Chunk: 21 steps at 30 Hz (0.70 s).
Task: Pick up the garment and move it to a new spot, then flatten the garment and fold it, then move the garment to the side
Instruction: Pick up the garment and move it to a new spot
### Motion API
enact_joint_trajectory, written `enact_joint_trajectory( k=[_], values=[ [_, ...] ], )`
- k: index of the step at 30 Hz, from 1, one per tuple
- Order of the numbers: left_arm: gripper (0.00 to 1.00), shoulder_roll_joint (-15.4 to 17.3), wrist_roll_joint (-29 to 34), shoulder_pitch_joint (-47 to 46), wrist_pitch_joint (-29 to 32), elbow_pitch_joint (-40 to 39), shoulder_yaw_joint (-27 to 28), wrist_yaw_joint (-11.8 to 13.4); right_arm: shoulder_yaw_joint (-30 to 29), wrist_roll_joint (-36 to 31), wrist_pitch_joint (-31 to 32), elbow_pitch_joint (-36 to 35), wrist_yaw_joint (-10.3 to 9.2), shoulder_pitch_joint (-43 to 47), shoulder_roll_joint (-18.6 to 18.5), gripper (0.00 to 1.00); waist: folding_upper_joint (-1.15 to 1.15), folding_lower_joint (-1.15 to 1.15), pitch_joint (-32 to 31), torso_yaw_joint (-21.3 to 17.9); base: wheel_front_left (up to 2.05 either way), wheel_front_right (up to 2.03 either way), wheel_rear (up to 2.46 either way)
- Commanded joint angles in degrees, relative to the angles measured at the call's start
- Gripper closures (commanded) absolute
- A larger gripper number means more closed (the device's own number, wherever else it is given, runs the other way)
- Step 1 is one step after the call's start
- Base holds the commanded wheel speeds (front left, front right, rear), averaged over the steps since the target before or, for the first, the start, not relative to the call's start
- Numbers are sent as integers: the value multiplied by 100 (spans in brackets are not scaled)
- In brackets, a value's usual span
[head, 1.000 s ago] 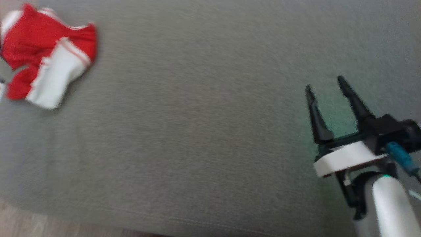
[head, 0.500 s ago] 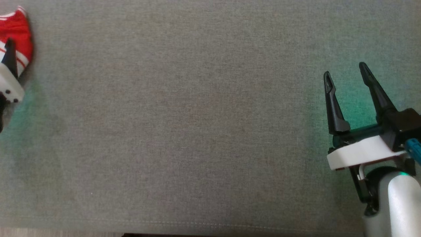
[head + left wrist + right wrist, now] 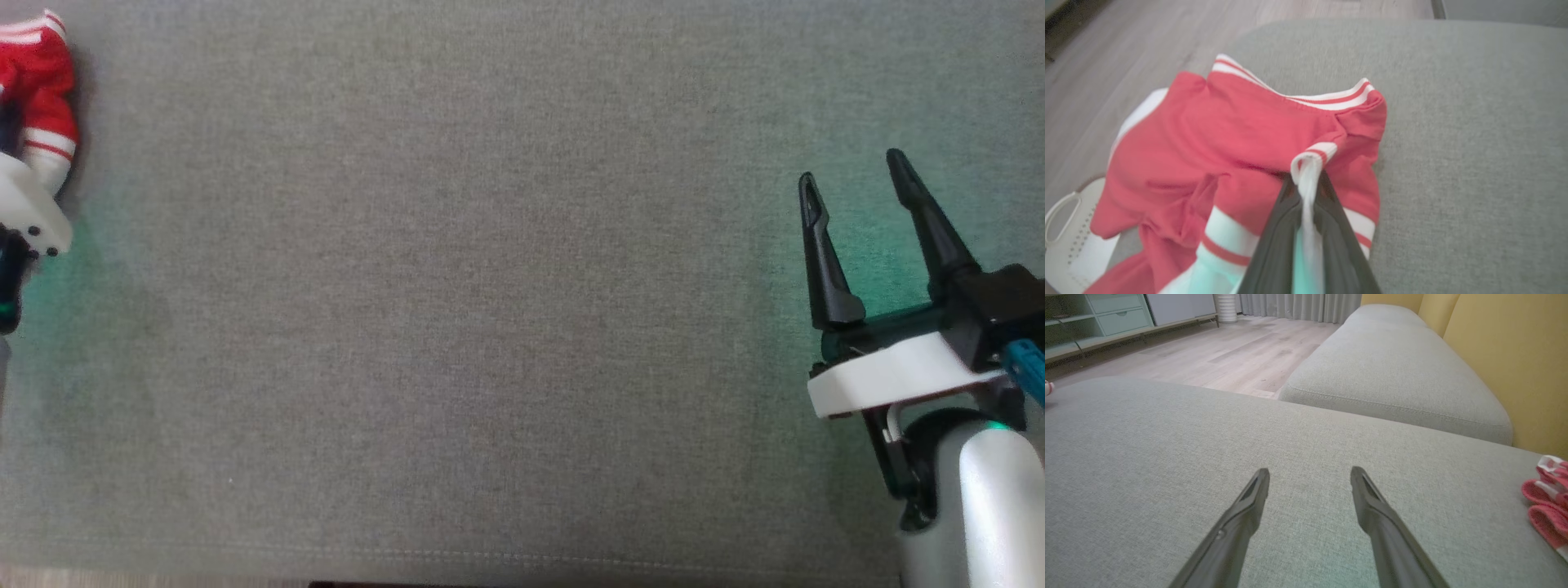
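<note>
Left gripper point(image 3: 1306, 179) jaws pinch only the red-and-white shirt point(image 3: 1241, 134) by its cuff, which may slip when lifted; right gripper point(image 3: 851, 167) jaws apart

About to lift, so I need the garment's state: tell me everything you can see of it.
The garment is soft red knit with white, red-striped ribbed bands. It is crumpled in a heap on the grey cushion, near the cushion's edge. The left gripper is shut on one white banded fold, pinched between its jaws.
</note>
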Motion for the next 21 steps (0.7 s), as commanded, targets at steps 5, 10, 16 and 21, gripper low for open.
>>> enact_joint_trajectory(
  k=[5, 10, 16, 21],
  values=[
    [100, 633, 213, -473, -461, -248, -18, -27, 132, 280, -217, 116, -4, -57, -21, 0, 0, 0, -543, -35, 0, 0, 0],
    [100, 773, 341, -709, -565, -732, -395, -37, 114, 588, -469, 576, -4, 64, -21, 0, 0, 0, -1239, -145, 0, 0, 0],
    [100, 699, 314, -915, -284, -1674, -972, -38, 104, 996, -809, 1180, -4, 331, -21, 0, 0, 0, -2223, -421, 0, 0, 0],
    [100, 361, -100, -1122, -22, -2407, -1138, -39, 75, 1253, -1015, 1516, -4, 598, -21, 0, 0, 0, -2842, -715, 0, 0, 0]
  ],
)
